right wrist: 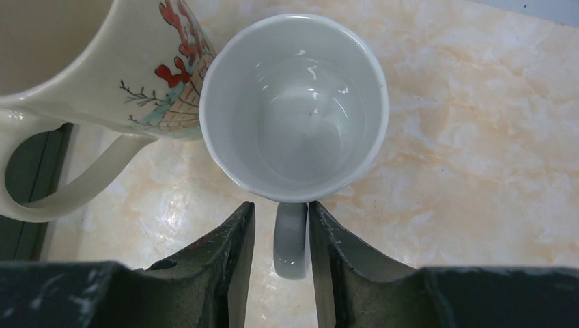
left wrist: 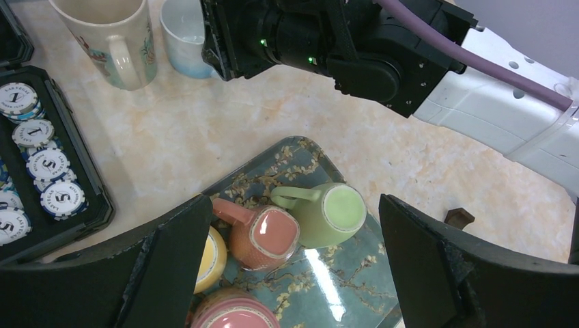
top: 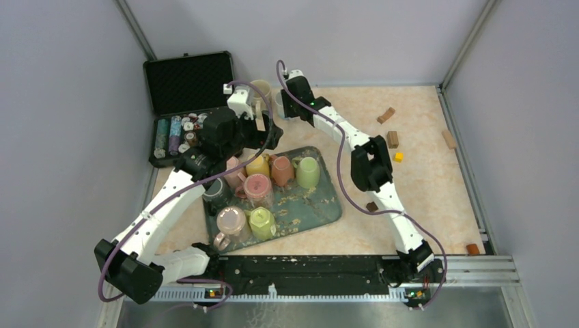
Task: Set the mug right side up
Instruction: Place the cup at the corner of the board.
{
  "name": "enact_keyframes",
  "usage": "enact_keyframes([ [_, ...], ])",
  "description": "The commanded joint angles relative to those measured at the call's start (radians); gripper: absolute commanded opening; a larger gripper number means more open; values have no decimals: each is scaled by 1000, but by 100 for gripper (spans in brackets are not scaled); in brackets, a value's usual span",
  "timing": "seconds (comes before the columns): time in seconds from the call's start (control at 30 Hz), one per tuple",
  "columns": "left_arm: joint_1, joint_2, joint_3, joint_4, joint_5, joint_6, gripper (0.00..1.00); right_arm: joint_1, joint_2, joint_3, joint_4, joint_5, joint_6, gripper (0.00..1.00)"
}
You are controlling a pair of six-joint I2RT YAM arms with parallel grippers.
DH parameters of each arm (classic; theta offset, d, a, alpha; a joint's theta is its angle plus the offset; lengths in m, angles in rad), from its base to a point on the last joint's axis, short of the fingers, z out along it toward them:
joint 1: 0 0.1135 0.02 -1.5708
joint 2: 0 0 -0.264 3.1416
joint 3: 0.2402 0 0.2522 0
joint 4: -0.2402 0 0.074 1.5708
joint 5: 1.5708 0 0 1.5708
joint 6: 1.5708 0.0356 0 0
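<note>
Now, white mug (right wrist: 293,102) upright, right gripper (right wrist: 281,212) loose astride its handle (right wrist: 290,239), left gripper (left wrist: 293,205) agape, cream mug (right wrist: 102,68) cropped.

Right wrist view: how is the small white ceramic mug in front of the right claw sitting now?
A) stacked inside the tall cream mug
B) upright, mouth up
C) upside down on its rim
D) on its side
B: the right wrist camera looks straight down into the empty interior of the white ceramic mug, whose handle lies between the fingers of the right claw.
</note>
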Motion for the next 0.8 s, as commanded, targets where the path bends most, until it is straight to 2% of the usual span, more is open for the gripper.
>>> enact_keyframes([
  [0.0, 1, -23, -2, 15, 12, -1, 99, 10, -9, 54, 60, -10, 6, 37],
  [0.2, 1, -29, -8, 18, 17, 3, 99, 10, -45, 53, 20, 14, 13, 52],
  [0.43, 2, -40, -27, 34, 64, 26, 99, 10, -174, -29, -7, 29, 51, 79],
  [0.63, -1, -21, -41, 46, 151, 41, 99, 8, -301, -130, -53, 58, 92, 91],
  [0.7, -1, -7, -49, 47, 181, 51, 99, 7, -348, -187, -63, 69, 107, 98],
  [0.77, -9, 6, -54, 44, 194, 62, 99, 2, -405, -260, -62, 81, 125, 99],
])
